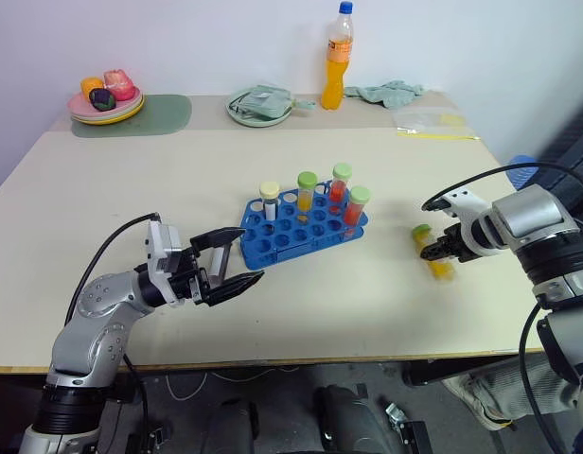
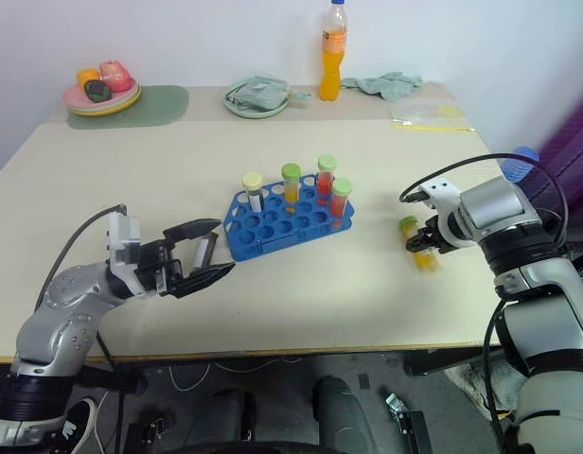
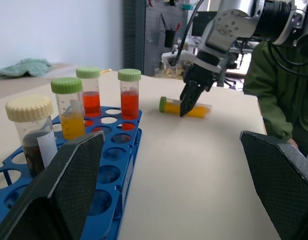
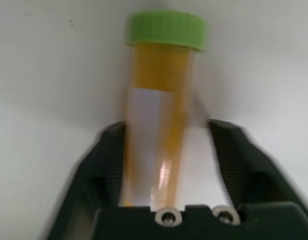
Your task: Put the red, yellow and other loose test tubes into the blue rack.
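- Left eye view: four capped tubes already stand in the blue rack (image 1: 301,227) — a dark one with a cream cap (image 1: 270,200), a yellow one (image 1: 306,192) and two red ones (image 1: 341,183) (image 1: 356,205).
- One loose yellow tube (image 1: 433,253) with a green cap lies on the bench (image 1: 131,189), well right of the rack.
- Right gripper (image 1: 441,248) is down on that tube, jaws around its body; whether the grip is firm I cannot tell.
- Left gripper (image 1: 233,260) hovers beside the rack, jaws wide and empty.
- Judged remaining: lift this tube and seat it upright, then the dark one still lying left of the rack.

We are in a robotics lab or workshop: past our right claw (image 3: 186,102) stand a dark tool board (image 3: 166,30) and cluttered workbenches (image 3: 234,55), and a person in green (image 3: 274,85) sits by the desk (image 3: 194,165).
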You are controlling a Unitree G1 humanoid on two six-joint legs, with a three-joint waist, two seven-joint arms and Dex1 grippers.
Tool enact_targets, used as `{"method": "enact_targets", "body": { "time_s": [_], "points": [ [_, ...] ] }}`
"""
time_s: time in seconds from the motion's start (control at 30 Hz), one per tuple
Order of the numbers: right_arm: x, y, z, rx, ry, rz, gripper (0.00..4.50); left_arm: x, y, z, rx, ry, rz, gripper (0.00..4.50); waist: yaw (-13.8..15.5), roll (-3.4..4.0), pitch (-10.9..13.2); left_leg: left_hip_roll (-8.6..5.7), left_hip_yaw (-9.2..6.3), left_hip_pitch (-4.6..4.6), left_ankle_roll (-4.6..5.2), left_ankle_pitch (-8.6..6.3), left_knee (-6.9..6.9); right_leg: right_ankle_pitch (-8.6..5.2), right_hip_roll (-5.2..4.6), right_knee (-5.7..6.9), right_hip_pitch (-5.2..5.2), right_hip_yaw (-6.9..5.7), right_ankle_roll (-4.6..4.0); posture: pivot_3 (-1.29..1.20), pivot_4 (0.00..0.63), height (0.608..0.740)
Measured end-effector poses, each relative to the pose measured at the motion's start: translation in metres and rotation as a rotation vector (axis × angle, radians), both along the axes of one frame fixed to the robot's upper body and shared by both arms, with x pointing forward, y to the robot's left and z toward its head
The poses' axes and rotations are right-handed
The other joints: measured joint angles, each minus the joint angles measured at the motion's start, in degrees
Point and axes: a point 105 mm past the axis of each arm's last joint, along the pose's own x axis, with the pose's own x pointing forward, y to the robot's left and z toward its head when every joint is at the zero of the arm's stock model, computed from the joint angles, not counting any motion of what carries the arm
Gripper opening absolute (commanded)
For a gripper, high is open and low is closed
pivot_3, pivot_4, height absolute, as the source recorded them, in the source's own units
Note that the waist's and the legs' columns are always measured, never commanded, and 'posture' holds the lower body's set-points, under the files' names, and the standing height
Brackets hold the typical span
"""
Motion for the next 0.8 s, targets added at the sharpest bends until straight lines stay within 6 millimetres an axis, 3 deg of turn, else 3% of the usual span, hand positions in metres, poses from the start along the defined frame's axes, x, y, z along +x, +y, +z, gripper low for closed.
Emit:
{"method": "enact_targets", "body": {
  "time_s": [0.03,0.13,0.23,0.43,0.53,0.6,0.7,0.8],
  "points": [
    [0.000,0.000,0.000,0.005,0.000,0.000,0.79,0.000,0.000,-0.001,-0.003,0.002,0.001,4.50,0.02,0.00,0.00,0.00,0.00,0.00,0.00,0.00,0.00,0.00,0.00,0.00,0.00,0.00,0.00,0.00,0.150,0.740],
    [-0.001,0.001,0.000,0.008,0.001,0.003,0.75,0.002,0.001,-0.002,-0.010,-0.001,0.010,4.50,0.02,0.00,0.00,0.00,0.00,0.00,0.00,0.00,0.00,0.00,0.00,0.00,0.00,0.00,0.00,0.00,0.150,0.740],
    [-0.019,0.010,0.001,0.053,0.036,0.096,0.75,0.004,0.002,-0.002,-0.009,-0.011,0.017,4.50,0.35,0.06,0.04,0.00,-0.09,-0.07,0.00,0.00,-0.04,0.02,-0.01,-0.01,-0.02,-0.06,0.05,0.00,0.150,0.740],
    [-0.069,0.082,0.015,0.278,-0.048,0.591,0.75,0.008,0.007,-0.002,-0.006,-0.019,0.040,4.50,0.24,0.08,0.05,0.00,-0.12,-0.07,0.04,-0.03,-0.03,0.07,0.00,-0.01,-0.02,-0.12,0.21,0.00,0.150,0.740],
    [-0.072,0.118,0.039,0.410,-0.308,0.736,0.75,0.010,0.008,-0.001,-0.008,-0.028,0.043,4.50,0.06,-0.04,0.00,0.02,-0.15,-0.02,0.04,-0.02,0.02,0.07,0.07,-0.01,0.04,-0.11,0.21,0.00,0.150,0.740],
    [-0.071,0.127,0.048,0.445,-0.456,0.764,0.75,0.011,0.008,0.001,-0.007,-0.037,0.040,4.50,0.16,-0.04,0.00,0.02,-0.15,-0.02,0.03,-0.02,0.03,0.06,0.07,-0.01,0.05,-0.10,0.20,0.00,0.150,0.740],
    [-0.063,0.138,0.059,0.550,-0.690,0.714,0.75,0.014,0.015,-0.002,-0.012,-0.028,0.061,4.50,0.25,-0.08,-0.02,0.01,-0.14,-0.04,0.03,-0.02,0.03,0.07,0.06,0.00,0.06,-0.10,0.21,0.00,0.150,0.740],
    [-0.045,0.150,0.068,0.640,-0.926,0.558,0.75,0.016,0.020,-0.005,-0.011,-0.025,0.074,4.50,-0.01,-0.07,-0.02,0.03,-0.13,0.02,0.02,-0.02,0.02,0.07,0.08,0.06,0.04,-0.09,0.21,0.00,0.150,0.740]
  ]
}}
